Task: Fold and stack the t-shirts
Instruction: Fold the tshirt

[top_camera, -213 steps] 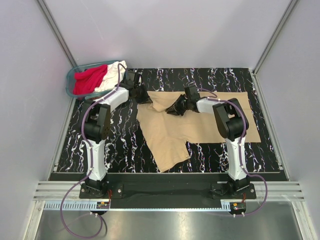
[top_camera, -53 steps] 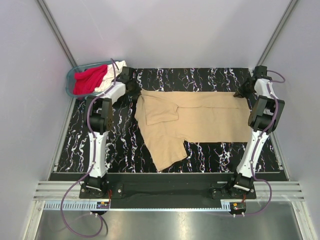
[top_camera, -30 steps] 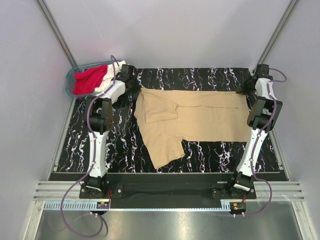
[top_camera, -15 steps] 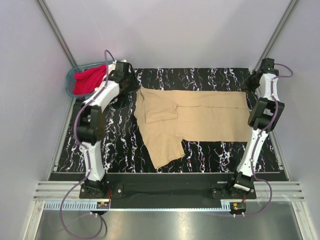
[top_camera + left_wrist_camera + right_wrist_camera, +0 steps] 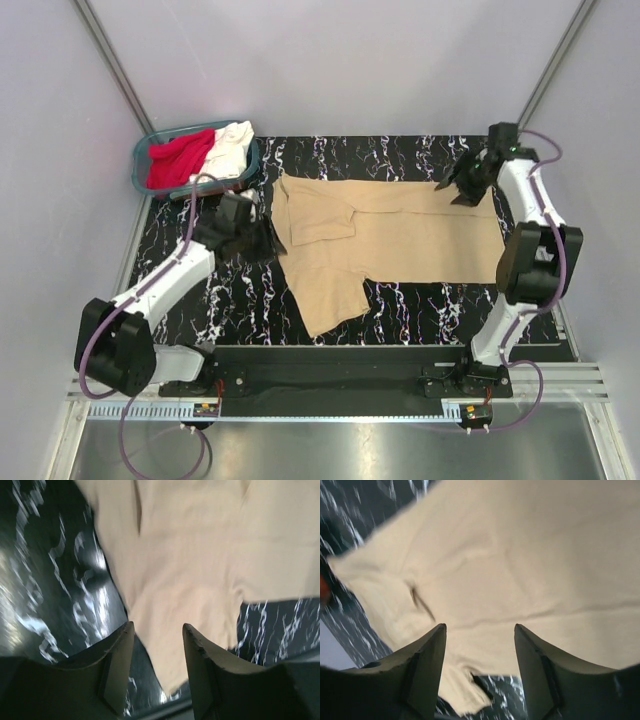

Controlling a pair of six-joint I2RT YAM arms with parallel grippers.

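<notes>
- Tan shirt (image 5: 400,225) flat on worktop (image 5: 400,150), long axis L–R; red shirt (image 5: 178,160) & white shirt (image 5: 232,145) in basket (image 5: 140,165).
- L fingers (image 5: 262,240) just beside its left edge; R fingers (image 5: 458,188) over far-right corner.
- Both spread apart, empty.

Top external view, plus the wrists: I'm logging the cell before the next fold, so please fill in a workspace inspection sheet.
Surface: black marbled table, partly covered by cloth.
Job's things: tan t-shirt spread out on the table; red t-shirt and white t-shirt bunched in the teal basket, far left corner.
Clutter: nothing seen.
Grippers: left gripper open, empty, at the tan shirt's left edge; right gripper open, empty, over its far right part.
Cables: purple cables run along both arms.
Surroundings: plain grey walls; metal rail at the near edge.
</notes>
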